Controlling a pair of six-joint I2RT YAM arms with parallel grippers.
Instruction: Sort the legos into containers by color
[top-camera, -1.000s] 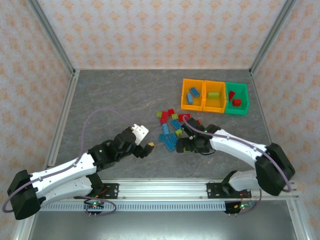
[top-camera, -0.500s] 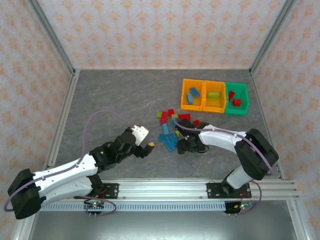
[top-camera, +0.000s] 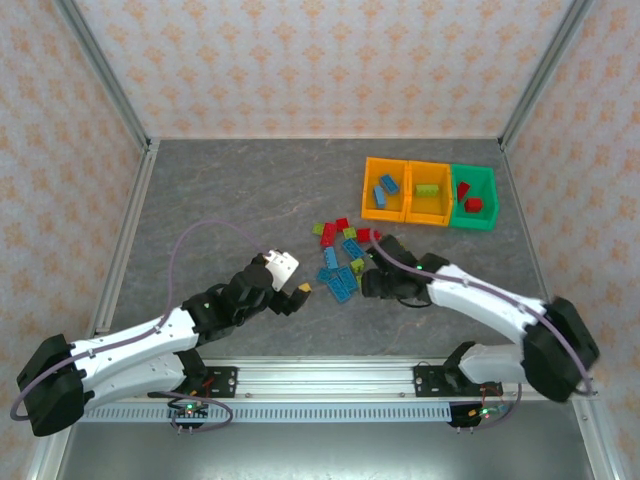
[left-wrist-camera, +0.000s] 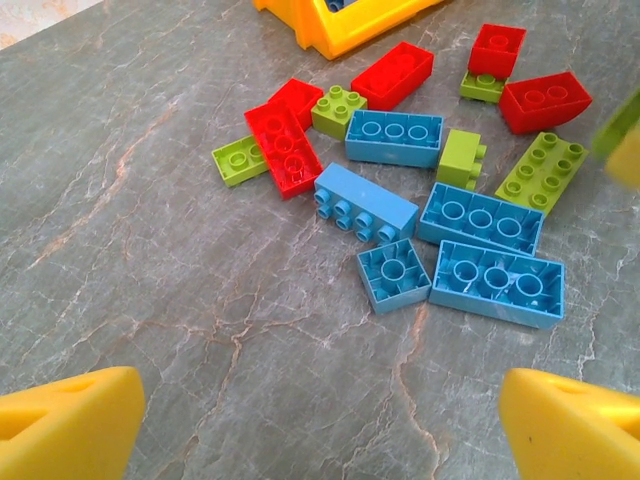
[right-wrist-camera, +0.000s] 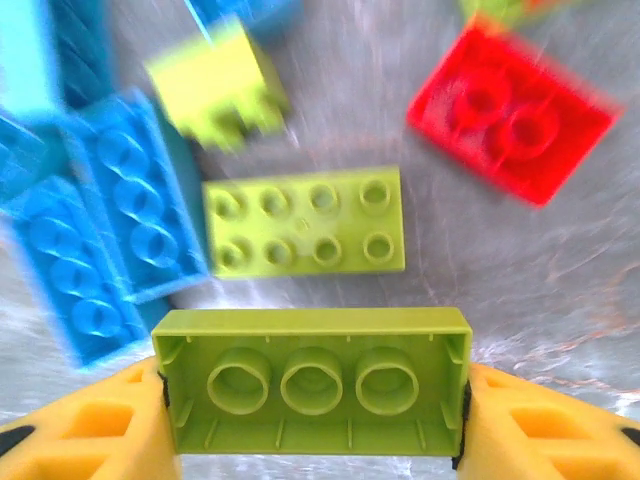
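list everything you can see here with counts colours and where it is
orange bins: two, orange, far right of table
green bin: one, green, joined at their right end
binned blue bricks: two, blue, left orange bin
binned lime brick: one, lime, middle bin
binned red bricks: two, red, green bin
loose blue bricks: about five, blue, pile mid-table
loose red bricks: about five, red, same pile
loose lime bricks: about five, lime, same pile
held lime brick: one, lime, in right claw
table: one, grey marbled
left claw: one, yellow, open, facing pile
right claw: one, yellow, shut on held brick
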